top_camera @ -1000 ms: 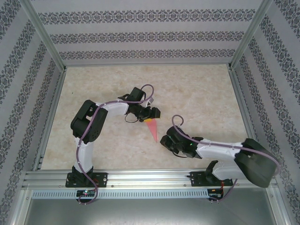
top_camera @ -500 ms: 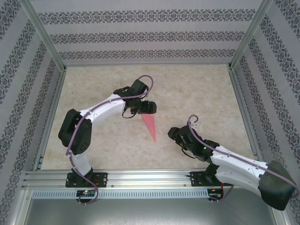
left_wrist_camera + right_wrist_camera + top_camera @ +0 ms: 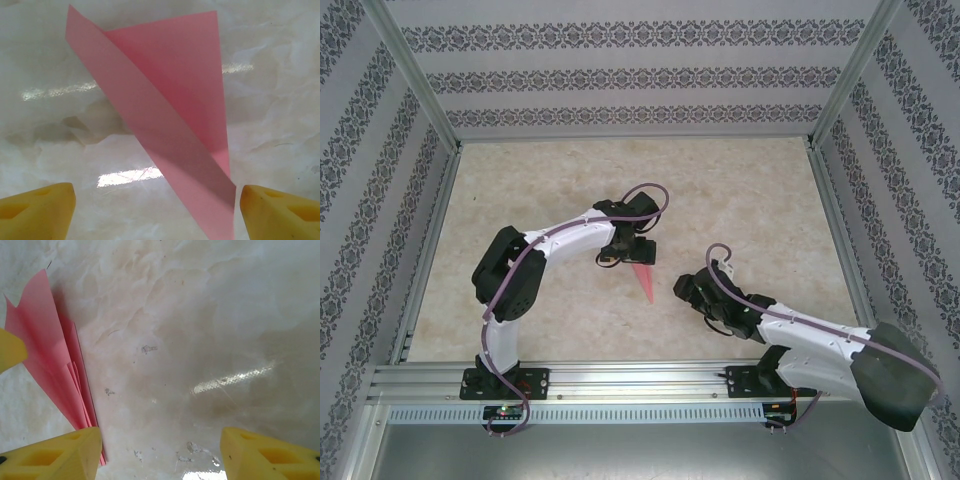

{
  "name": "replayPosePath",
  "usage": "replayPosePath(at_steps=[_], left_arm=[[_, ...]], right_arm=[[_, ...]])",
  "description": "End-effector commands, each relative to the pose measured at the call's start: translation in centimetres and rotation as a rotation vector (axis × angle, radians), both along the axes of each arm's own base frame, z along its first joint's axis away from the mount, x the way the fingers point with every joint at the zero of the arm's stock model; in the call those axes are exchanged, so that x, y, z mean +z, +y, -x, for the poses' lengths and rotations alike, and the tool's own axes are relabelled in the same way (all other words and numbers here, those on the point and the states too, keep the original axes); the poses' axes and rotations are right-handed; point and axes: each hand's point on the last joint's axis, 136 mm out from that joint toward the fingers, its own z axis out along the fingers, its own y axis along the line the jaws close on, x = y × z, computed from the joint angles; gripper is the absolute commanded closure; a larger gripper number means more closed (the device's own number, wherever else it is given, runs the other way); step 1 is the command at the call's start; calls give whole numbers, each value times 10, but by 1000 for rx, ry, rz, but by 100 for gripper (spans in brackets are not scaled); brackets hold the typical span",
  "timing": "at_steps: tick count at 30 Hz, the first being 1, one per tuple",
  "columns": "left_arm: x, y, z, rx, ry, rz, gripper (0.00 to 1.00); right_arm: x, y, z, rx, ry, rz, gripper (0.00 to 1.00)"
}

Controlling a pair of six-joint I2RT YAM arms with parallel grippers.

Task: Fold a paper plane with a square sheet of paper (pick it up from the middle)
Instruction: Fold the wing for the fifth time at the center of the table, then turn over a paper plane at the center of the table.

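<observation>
Paper plane (image 3: pixel 52 365) layers fanned at right wrist; overhead, plain pink wedge.

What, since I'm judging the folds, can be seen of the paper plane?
The paper plane is a slim pointed dart of thin pink-red paper, lying on the marbled table between both arms, tip toward their bases. Layered folds fan out from the tip, and one flap lifts off the rest. The left gripper hangs open over its wide end; the right gripper is open beside the tip. Neither clamps it.
</observation>
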Motion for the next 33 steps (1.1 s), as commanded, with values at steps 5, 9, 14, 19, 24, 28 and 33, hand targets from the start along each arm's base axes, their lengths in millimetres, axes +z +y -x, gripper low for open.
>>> replayPosePath(at_steps=[5, 9, 14, 19, 24, 28, 33], left_arm=[[9, 0, -2, 7, -10, -17, 18], [11, 12, 1, 24, -35, -29, 32], [25, 25, 3, 50, -100, 17, 52], [24, 31, 5, 54, -103, 50, 70], [18, 32, 9, 52, -90, 66, 82], [13, 32, 9, 59, -75, 85, 73], [37, 19, 2, 67, -119, 204, 55]], right_arm=[[9, 19, -11, 30, -14, -43, 36], [12, 29, -16, 59, -10, -41, 36], [14, 38, -22, 101, 6, -2, 36], [16, 51, -29, 135, 14, 7, 37], [20, 68, -37, 187, -2, -15, 38], [15, 70, -41, 200, 21, 11, 39], [13, 67, -43, 164, 22, -6, 39]])
